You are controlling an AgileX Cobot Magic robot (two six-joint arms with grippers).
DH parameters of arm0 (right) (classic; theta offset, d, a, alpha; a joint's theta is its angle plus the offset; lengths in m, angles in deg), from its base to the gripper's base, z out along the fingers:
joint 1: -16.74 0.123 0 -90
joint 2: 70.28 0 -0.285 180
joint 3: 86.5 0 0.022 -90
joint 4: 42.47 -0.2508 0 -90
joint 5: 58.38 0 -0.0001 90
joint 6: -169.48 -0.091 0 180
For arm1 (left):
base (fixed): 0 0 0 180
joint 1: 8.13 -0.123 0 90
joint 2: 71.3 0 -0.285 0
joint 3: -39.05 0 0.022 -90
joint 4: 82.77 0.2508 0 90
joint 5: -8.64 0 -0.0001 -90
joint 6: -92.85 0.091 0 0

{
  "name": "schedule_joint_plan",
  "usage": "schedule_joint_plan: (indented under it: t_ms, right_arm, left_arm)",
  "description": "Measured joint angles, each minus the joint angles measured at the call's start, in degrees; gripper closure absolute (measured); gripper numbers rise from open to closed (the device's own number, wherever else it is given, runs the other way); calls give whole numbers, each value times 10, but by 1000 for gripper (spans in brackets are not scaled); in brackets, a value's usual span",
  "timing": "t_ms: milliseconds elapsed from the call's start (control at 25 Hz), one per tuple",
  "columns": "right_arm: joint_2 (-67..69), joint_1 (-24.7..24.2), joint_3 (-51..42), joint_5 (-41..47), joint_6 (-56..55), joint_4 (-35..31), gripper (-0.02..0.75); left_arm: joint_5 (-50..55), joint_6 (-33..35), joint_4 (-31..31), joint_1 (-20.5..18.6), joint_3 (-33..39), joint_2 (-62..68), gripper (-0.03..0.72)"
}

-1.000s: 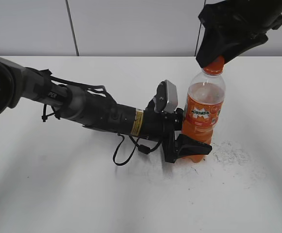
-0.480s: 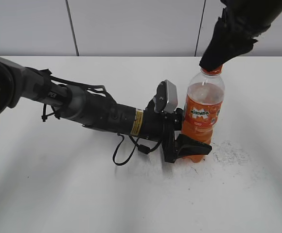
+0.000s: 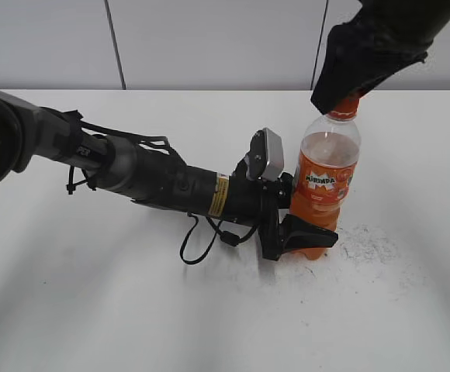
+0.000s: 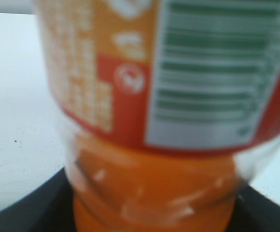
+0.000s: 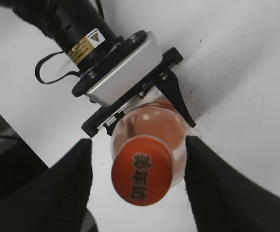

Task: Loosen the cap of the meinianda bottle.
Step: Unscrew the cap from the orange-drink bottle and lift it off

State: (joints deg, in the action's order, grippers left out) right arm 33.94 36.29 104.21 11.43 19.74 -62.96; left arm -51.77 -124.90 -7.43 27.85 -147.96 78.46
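The meinianda bottle [image 3: 326, 182] stands upright on the white table, part full of orange soda. My left gripper [image 3: 306, 236] is shut on its lower body; in the left wrist view the bottle [image 4: 154, 183] fills the frame between the dark jaws. Its orange cap [image 3: 349, 105] peeks out under my right gripper [image 3: 340, 99]. In the right wrist view the cap [image 5: 142, 176], with dark characters on top, sits between the two black fingers [image 5: 77, 183], which stand apart on either side of it without touching. The right gripper is open.
The left arm [image 3: 155, 182] lies low across the table [image 3: 93, 310] from the left, with a loose black cable loop [image 3: 198, 244] under it. A scuffed patch [image 3: 368, 244] marks the table right of the bottle. A wall stands behind.
My right gripper has turned about the cap, staying over the bottle top. The bottle top has shifted slightly right. The left gripper has kept its hold.
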Motion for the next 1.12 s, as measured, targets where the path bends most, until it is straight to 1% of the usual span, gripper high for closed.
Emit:
schedule_joint_plan:
  t_ms: [80, 120, 160, 280, 400, 520, 640, 720, 800, 880, 960, 1000, 1040, 1080, 1120]
  right_arm:
    - [0, 0, 0, 0, -100, 9, 298]
    - [0, 0, 0, 0, -114, 12, 307]
    - [0, 0, 0, 0, -164, 22, 347]
    - [0, 0, 0, 0, -199, 23, 459]
    - [0, 1, 0, 0, -200, 26, 467]
    - [0, 1, 0, 0, -139, 26, 467]
    - [0, 1, 0, 0, 16, 24, 467]
    - [-1, 1, 1, 1, 155, 23, 468]
    - [-1, 1, 1, 1, 209, 23, 468]
    - [-1, 1, 1, 1, 219, 23, 468]
    - [-1, 1, 1, 1, 199, 23, 438]
    - [-1, 1, 1, 1, 162, 27, 381]
    - [-1, 1, 1, 1, 148, 29, 362]
    - [-1, 1, 1, 1, 60, 35, 256]
    - [-1, 1, 1, 1, 15, 39, 223]
  left_arm:
    - [0, 0, 0, 0, 0, 0, 174]
    - [0, 0, 0, 0, 0, 0, 174]
    - [0, 0, 0, 0, 0, 0, 174]
    - [1, -2, 0, 0, 0, 0, 174]
    - [1, -2, -1, 0, 0, 0, 174]
    - [1, -2, -1, 0, 0, 0, 174]
    - [1, -2, 0, 0, 0, 0, 174]
    - [1, -2, 0, 0, 0, 0, 174]
    - [1, -2, 0, 0, 0, 0, 174]
    - [1, -2, 0, 0, 0, 0, 174]
    - [1, -2, 1, 0, 0, 0, 174]
    - [1, -2, 1, 0, 0, 0, 174]
    - [1, -2, 2, 0, 0, 0, 174]
    - [0, -2, 3, 0, 0, 0, 174]
    - [0, -2, 3, 0, 0, 0, 174]
